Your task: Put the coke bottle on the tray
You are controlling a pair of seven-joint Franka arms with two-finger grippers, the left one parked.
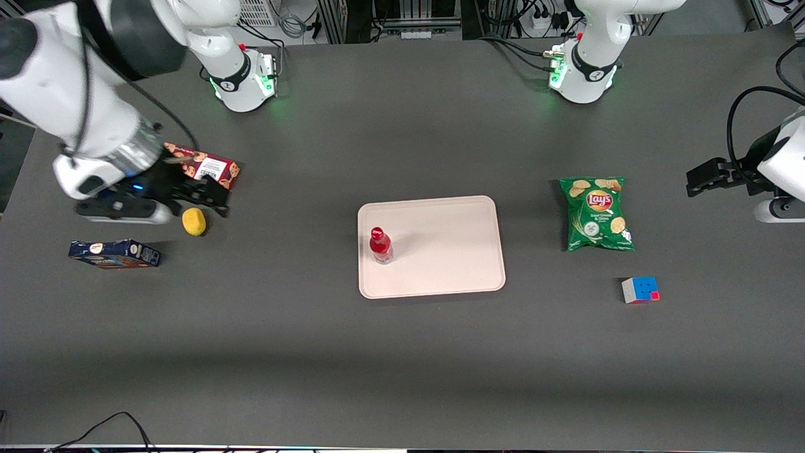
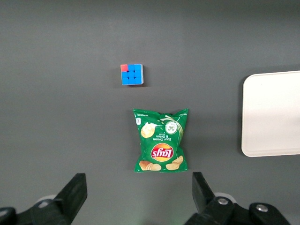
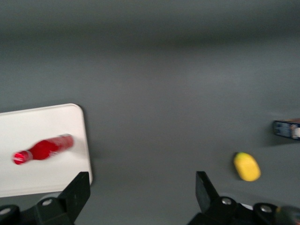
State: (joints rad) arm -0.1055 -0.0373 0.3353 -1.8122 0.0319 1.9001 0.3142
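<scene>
The coke bottle (image 1: 380, 245), with red cap and red label, stands upright on the pale pinkish-beige tray (image 1: 453, 251), near the tray edge toward the working arm's end. It also shows in the right wrist view (image 3: 43, 150) on the tray (image 3: 42, 122). My gripper (image 1: 204, 195) is open and empty, well away from the tray toward the working arm's end of the table, high above the table in the area of the lemon and the red cookie box. In the right wrist view its fingers (image 3: 77, 190) are spread wide over bare table.
A yellow lemon (image 1: 194, 221) lies well below the gripper. A red cookie box (image 1: 210, 165) is partly under the arm. A dark blue box (image 1: 114, 253) lies nearer the front camera. A green Lay's chip bag (image 1: 596, 212) and a puzzle cube (image 1: 640, 289) lie toward the parked arm's end.
</scene>
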